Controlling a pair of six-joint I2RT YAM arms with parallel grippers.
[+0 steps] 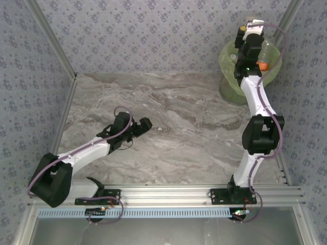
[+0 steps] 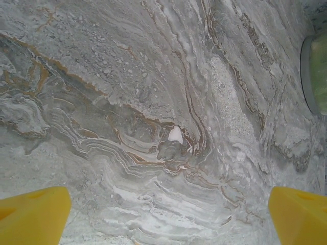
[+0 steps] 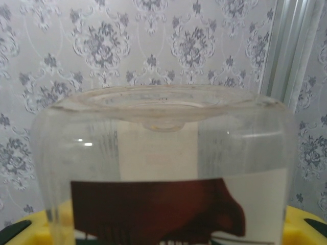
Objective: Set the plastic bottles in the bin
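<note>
"Clamping on anything, right side?"

"Yes. My right gripper (image 3: pixel 163 232) has its jaws closed on a clear plastic bottle (image 3: pixel 163 153). A yellow finger (image 3: pixel 28 227) shows at each lower corner of the wrist view, pressed against the bottle's sides. Its base points away from me toward the patterned wall (image 3: pixel 102 46), and its label is red and white."

"And where is that bottle in the scene?"

"Far right. Seen from above, my right arm (image 1: pixel 255 97) stretches to the far right corner. The gripper sits above the bin (image 1: pixel 227 64), over its far side. The bin is round with a light-green liner and stands at the far right corner of the marble table (image 1: pixel 179 132)."

"Your left?"

"My left gripper (image 2: pixel 168 219) has its jaws wide apart over bare veined marble. The yellow fingertips (image 2: pixel 36 214) sit at the two lower corners of that wrist view. The gripper hangs over the near left part of the table, well apart from the bin, whose green edge shows at the right side of the wrist view."
</note>
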